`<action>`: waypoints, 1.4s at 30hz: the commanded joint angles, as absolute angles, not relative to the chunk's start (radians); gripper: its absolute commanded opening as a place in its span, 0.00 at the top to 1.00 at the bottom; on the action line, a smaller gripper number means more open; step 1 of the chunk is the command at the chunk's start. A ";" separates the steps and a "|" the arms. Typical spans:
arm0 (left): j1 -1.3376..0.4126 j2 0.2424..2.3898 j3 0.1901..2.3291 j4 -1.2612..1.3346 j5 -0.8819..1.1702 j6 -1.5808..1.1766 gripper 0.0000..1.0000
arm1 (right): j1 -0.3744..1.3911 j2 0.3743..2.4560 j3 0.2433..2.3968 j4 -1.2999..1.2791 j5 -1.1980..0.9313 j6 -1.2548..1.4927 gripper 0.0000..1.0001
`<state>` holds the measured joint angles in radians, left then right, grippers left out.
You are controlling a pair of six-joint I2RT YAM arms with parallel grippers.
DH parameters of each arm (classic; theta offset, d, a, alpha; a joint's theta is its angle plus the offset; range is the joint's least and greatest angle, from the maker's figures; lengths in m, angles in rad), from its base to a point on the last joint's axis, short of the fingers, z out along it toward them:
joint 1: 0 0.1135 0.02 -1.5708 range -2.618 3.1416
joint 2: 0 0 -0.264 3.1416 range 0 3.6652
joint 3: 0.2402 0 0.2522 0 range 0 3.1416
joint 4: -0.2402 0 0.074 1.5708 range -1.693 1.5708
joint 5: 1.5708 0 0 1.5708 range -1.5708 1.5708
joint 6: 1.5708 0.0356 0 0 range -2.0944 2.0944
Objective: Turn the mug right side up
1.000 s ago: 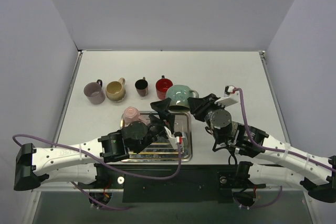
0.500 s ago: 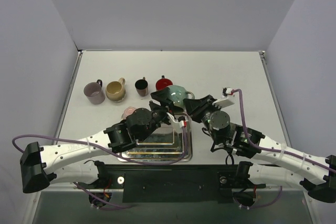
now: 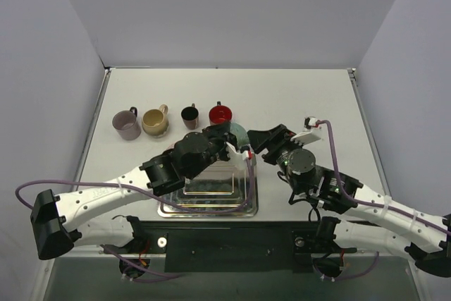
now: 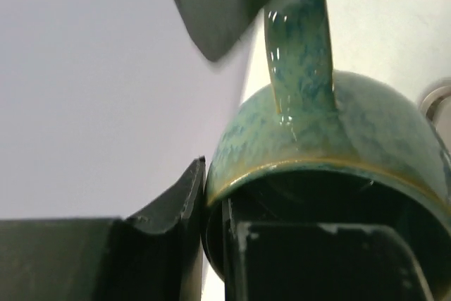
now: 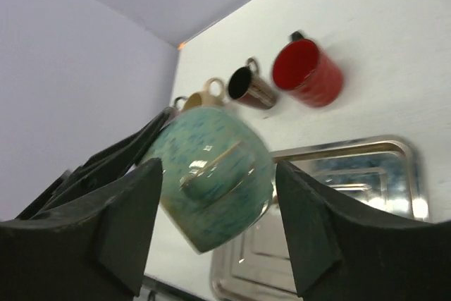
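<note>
Your L gripper [image 4: 211, 209] pinches teal mug [image 4: 331, 132] rim, one finger inside; only L wrist cam shows that. R wrist cam: R gripper [image 5: 215, 181] spread wide, facing mug.

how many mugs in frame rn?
5. Purple mug, tan mug, black mug and red mug in a row, back left; teal mug held in the left gripper. The left arm may hide more.
</note>
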<state>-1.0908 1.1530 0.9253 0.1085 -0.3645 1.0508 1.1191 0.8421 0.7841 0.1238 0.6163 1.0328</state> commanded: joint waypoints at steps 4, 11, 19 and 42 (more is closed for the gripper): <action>-0.841 1.199 1.233 -0.366 -0.350 0.872 1.00 | 1.077 0.753 0.881 -0.118 0.666 0.694 0.18; -0.562 1.348 1.621 -1.037 -0.295 0.524 1.00 | 1.045 0.733 0.848 -0.137 0.485 0.543 0.12; -0.181 1.206 1.392 -1.144 -0.128 0.416 1.00 | 1.019 0.877 0.884 -0.115 0.162 0.393 0.12; 0.367 1.503 1.103 -0.828 0.133 0.912 1.00 | 1.083 1.721 1.176 0.137 -0.054 -0.077 0.16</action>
